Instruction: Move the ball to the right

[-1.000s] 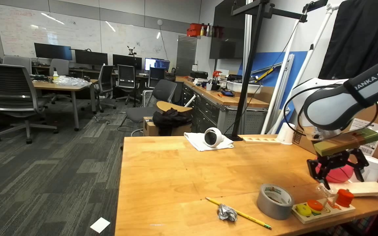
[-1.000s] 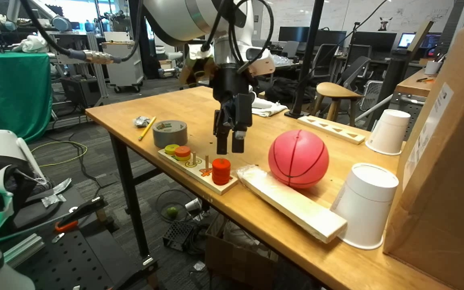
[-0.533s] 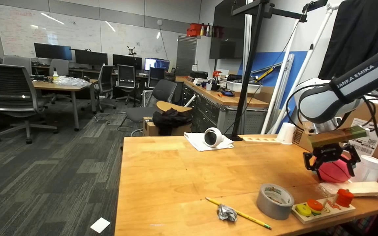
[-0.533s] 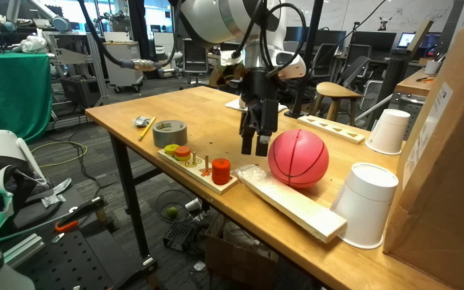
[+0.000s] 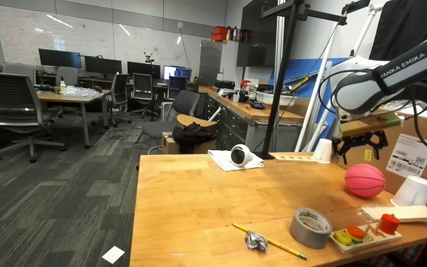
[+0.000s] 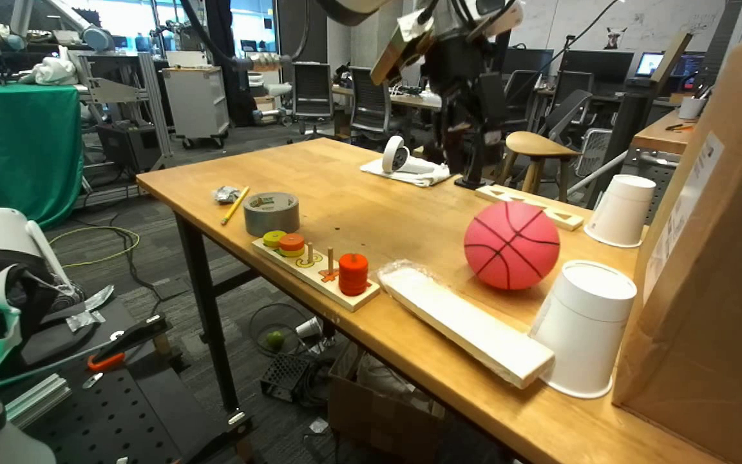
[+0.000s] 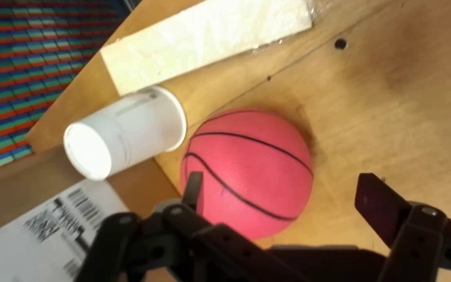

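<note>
Holds the end effector (image 5: 361, 159), spread apart, above the pink ball (image 6: 511, 245). Has the ball resting on the desk (image 5: 198, 200) near an upturned white cup (image 5: 413, 191)

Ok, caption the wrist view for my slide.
Pink ball beyond the open gripper, near a white cup and a cardboard box.

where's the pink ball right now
In both exterior views, the ball sits on the table right of the picture's middle, just left of the upturned white cup by the pale board.
</note>
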Controlling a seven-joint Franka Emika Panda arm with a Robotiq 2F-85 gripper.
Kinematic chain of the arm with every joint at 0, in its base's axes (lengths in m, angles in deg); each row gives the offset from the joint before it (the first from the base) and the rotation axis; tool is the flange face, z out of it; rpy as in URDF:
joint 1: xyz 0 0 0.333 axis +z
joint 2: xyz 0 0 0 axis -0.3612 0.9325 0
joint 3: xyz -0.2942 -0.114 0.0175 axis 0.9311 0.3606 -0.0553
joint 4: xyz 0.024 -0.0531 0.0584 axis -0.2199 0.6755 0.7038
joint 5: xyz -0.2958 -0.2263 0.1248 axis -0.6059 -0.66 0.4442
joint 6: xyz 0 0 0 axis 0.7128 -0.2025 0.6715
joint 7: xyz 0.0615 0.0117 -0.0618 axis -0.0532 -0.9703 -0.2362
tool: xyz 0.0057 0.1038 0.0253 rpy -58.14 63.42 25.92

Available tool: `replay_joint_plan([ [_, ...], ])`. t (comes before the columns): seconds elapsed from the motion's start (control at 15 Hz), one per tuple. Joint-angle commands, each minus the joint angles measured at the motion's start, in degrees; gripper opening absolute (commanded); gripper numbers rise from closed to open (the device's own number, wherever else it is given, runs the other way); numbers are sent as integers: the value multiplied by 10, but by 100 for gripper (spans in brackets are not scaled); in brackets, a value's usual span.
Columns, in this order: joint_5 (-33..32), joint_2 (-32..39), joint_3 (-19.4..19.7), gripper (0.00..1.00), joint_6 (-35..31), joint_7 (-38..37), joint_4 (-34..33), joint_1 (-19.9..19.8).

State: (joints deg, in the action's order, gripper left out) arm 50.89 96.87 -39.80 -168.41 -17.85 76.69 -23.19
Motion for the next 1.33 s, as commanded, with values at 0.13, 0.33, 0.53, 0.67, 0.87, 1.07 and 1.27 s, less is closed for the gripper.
replay_joint_plan([
  [0.13, -63, -67, -4, 100, -72, -28, 3, 8],
  [0.33, 32, -57, -24, 100, -75, 13, 15, 14],
  [0.53, 122, -36, -41, 100, -57, 39, 23, 24],
  [0.67, 164, -23, -47, 100, -47, 55, 23, 30],
  [0.87, 201, -6, -48, 100, -20, 73, 16, 34],
  [1.07, 189, 10, -38, 100, 35, 51, 2, 37],
  [1.27, 170, 23, -24, 100, 73, 35, -11, 34],
])
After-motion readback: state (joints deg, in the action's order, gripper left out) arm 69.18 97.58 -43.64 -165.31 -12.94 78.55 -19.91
